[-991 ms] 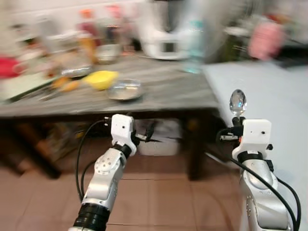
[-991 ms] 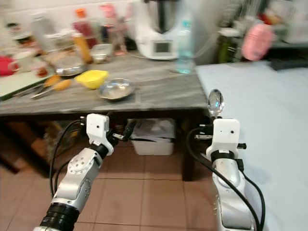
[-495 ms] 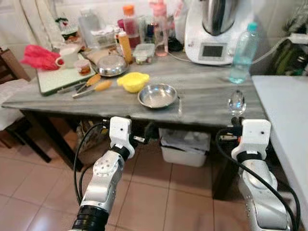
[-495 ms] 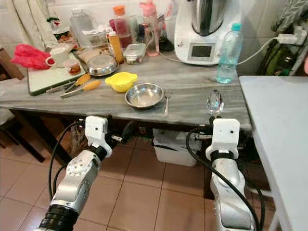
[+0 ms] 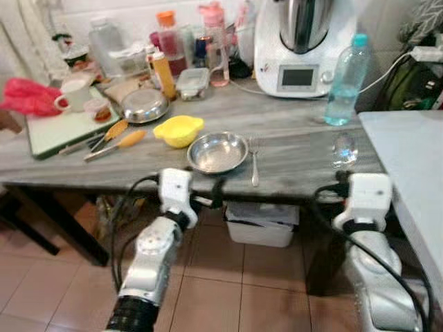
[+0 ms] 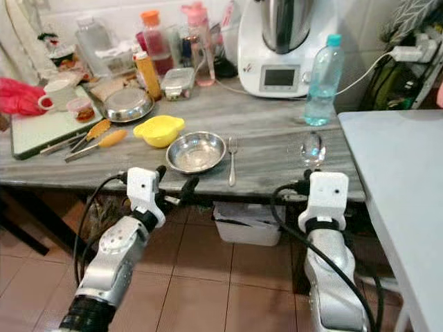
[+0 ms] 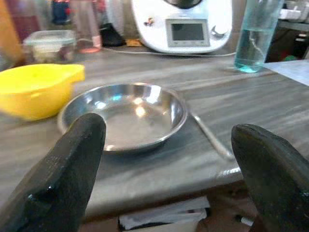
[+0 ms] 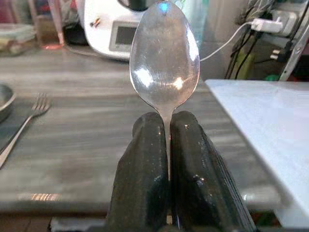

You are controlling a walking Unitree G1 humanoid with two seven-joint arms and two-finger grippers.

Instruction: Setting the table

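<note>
A steel bowl [image 6: 197, 151] sits near the front of the grey wooden table [image 6: 277, 145], with a fork [image 6: 232, 160] lying just to its right. My right gripper [image 8: 166, 140] is shut on a spoon [image 8: 165, 58], held upright at the table's front edge, right of the fork; the spoon's bowl [image 6: 312, 148] stands above the wrist. My left gripper [image 6: 173, 185] is open, low at the table's front edge, its fingers [image 7: 65, 169] spread in front of the steel bowl [image 7: 125, 113].
A yellow bowl [image 6: 159, 129], a water bottle [image 6: 319, 79], a white kitchen machine [image 6: 280, 45], jars, a lidded pan [image 6: 126, 104] and a cutting board [image 6: 38, 128] crowd the back and left. A pale blue table [image 6: 398, 180] stands at right. A bin [image 6: 246, 221] sits under the table.
The camera has moved closer and turned slightly, so the table looks nearer. Both grippers have come up to the table's front edge; the spoon stays in the right one.
</note>
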